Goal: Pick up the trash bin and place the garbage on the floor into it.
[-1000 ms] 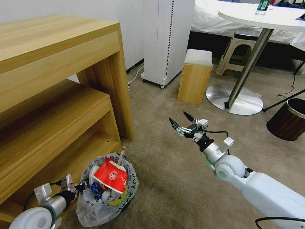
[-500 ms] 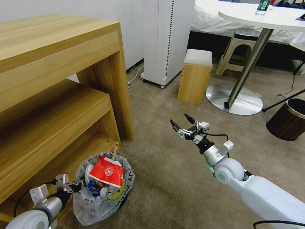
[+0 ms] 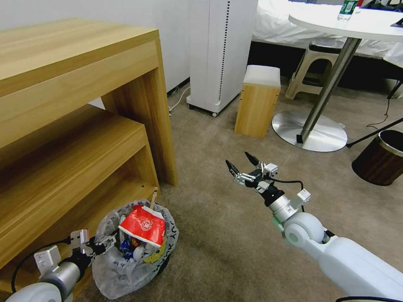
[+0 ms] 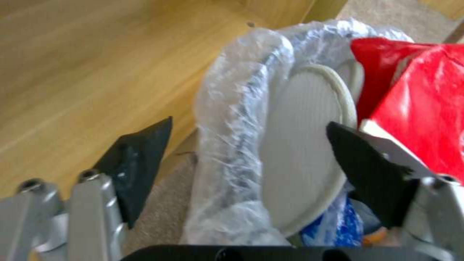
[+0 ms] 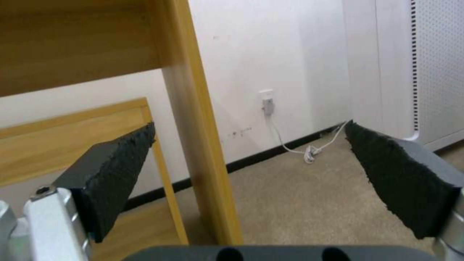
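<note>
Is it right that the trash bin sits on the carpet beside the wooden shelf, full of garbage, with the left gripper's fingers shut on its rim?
Not quite. The left gripper has its fingers open, straddling the trash bin rim without clamping it, as the left wrist view shows. The rest stands.

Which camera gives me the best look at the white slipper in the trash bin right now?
The left wrist view: the white slipper stands on edge just inside the trash bin rim, between the open left gripper fingers. The head view shows a small white sliver beside the red wrapper. The right wrist view faces the wall.
</note>
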You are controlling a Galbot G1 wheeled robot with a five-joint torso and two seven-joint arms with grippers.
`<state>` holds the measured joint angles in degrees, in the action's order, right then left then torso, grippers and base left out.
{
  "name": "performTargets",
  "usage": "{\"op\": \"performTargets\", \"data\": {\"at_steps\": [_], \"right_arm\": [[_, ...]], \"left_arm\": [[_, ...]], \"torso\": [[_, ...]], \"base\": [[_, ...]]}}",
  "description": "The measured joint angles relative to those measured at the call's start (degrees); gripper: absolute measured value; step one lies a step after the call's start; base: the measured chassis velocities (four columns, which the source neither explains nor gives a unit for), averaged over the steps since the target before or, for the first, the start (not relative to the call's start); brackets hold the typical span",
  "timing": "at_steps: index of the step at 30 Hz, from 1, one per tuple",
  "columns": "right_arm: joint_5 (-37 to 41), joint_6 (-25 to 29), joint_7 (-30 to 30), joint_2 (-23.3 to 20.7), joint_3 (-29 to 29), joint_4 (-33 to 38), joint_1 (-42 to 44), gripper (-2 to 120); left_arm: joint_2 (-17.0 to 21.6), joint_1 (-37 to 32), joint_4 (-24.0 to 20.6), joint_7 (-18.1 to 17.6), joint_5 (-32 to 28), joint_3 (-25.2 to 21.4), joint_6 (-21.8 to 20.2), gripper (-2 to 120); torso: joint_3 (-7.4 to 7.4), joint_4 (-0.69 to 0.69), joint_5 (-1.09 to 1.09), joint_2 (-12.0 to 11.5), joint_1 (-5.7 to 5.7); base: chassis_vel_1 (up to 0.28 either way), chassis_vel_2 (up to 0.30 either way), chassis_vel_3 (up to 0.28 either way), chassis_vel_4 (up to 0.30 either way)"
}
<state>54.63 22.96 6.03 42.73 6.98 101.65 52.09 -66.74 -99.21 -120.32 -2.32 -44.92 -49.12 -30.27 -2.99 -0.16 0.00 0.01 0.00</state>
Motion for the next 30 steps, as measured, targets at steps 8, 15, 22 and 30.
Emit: {"op": "performTargets", "data": {"at_steps": [8, 15, 22, 30], "right_arm": [[-0.59, 0.02, -0.02, 1.07, -0.19, -0.54, 0.75, 100], [-0.77, 0.20, -0.04, 1.31, -0.41, -0.95, 0.94, 100], [-0.89, 0.25, -0.06, 1.16, -2.25, -0.86, 2.37, 100], [-2.49, -0.60, -4.17, 1.05, -8.70, 1.12, 8.13, 100]], "left_arm": [[0.01, 0.24, 0.59, 0.05, 1.79, -0.62, 1.59, 97], [-0.56, -0.11, -0.75, -0.10, 2.82, -0.76, 2.25, 98], [-1.94, -1.39, -3.60, 0.18, 4.67, -0.77, 3.66, 98], [-4.35, -3.07, -7.05, 2.05, 10.08, -0.67, 6.03, 98]], "torso": [[0.00, 0.00, 0.00, 0.00, 0.00], [0.00, 0.00, 0.00, 0.00, 0.00], [0.00, 0.01, 0.00, 0.00, 0.00], [0.00, 0.01, 0.01, 0.00, 0.00]], "base": [[0.000, 0.000, 0.000, 0.000], [0.000, 0.000, 0.000, 0.000], [0.000, 0.000, 0.000, 0.000], [0.000, 0.000, 0.000, 0.000]]}}
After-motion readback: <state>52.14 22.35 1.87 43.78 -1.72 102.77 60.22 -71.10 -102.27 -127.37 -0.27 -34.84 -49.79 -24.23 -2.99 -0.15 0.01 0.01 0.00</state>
